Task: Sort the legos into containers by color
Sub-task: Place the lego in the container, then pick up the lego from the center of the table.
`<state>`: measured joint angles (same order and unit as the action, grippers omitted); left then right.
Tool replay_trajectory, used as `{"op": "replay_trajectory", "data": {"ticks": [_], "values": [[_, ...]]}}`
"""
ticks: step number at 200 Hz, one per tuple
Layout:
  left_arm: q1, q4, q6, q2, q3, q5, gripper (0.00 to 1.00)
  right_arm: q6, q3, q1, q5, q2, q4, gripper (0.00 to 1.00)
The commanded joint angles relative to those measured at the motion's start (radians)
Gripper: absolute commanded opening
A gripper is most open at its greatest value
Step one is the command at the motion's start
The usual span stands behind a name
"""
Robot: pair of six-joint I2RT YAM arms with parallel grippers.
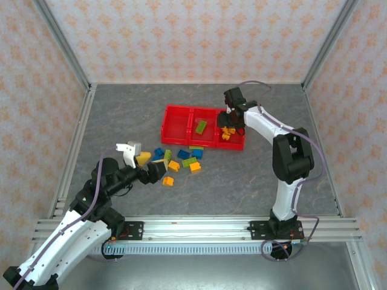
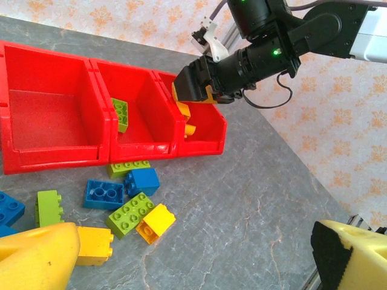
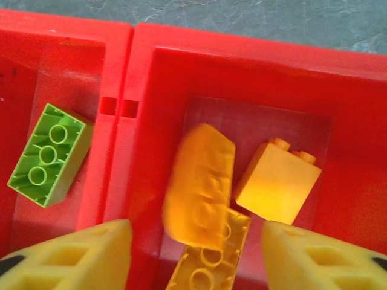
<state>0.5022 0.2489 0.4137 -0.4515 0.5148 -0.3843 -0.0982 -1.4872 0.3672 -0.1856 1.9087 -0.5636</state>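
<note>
The containers are one red tray [image 1: 175,111] of three joined bins. My right gripper [image 3: 196,257] hangs open over the right bin [image 3: 357,151]. Between and below its fingers an orange lego [image 3: 199,184] shows blurred and loose, above an upturned orange one [image 3: 208,263] and beside a third [image 3: 278,181]. A lime green lego [image 3: 49,154] lies in the middle bin. Loose blue [image 2: 142,180], green [image 2: 130,211] and yellow [image 2: 158,220] legos lie on the table in front of the tray. My left gripper [image 2: 193,260] stands open high above the table by their left end, holding nothing.
The grey table [image 1: 254,175] is walled by patterned panels with metal rails along its edges. In the left wrist view, my right arm [image 2: 272,51] reaches over the tray's right end. Bare table lies to the right of the loose pile.
</note>
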Motion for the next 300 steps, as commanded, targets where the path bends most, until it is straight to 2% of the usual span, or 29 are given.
{"op": "replay_trajectory", "data": {"ticks": [1,19,43,70,102,140,182,219,258,300], "values": [[0.002,-0.023,-0.006,0.004,-0.002,0.021,0.99,-0.027,0.026,-0.006,0.037,-0.081,-0.004,0.69],[0.002,-0.019,-0.006,0.0,-0.002,0.035,0.99,-0.073,0.029,-0.004,0.047,-0.124,-0.027,0.77],[0.002,-0.013,-0.009,-0.01,-0.001,0.049,0.99,-0.129,0.052,0.026,0.093,-0.209,-0.066,0.8],[0.002,-0.008,-0.01,-0.027,0.002,0.057,0.99,-0.203,0.111,0.131,0.163,-0.302,-0.117,0.84],[0.002,-0.008,-0.016,-0.035,0.004,0.06,0.99,-0.294,0.237,0.29,0.137,-0.369,-0.076,0.89],[0.002,-0.008,-0.01,-0.04,0.004,0.054,0.99,-0.337,0.295,0.431,0.13,-0.33,-0.049,0.9],[0.002,-0.008,-0.012,-0.042,0.002,0.059,0.99,-0.341,0.285,0.501,0.115,-0.209,-0.015,0.9],[0.002,0.003,-0.007,-0.038,0.007,0.091,0.99,-0.297,0.259,0.513,0.056,-0.112,0.03,0.84],[0.001,-0.002,-0.006,-0.027,0.004,0.09,0.99,-0.275,0.205,0.524,0.054,-0.017,0.013,0.77],[0.001,0.0,-0.006,-0.029,0.004,0.09,0.99,-0.264,0.172,0.529,0.097,0.035,-0.029,0.59]]}}
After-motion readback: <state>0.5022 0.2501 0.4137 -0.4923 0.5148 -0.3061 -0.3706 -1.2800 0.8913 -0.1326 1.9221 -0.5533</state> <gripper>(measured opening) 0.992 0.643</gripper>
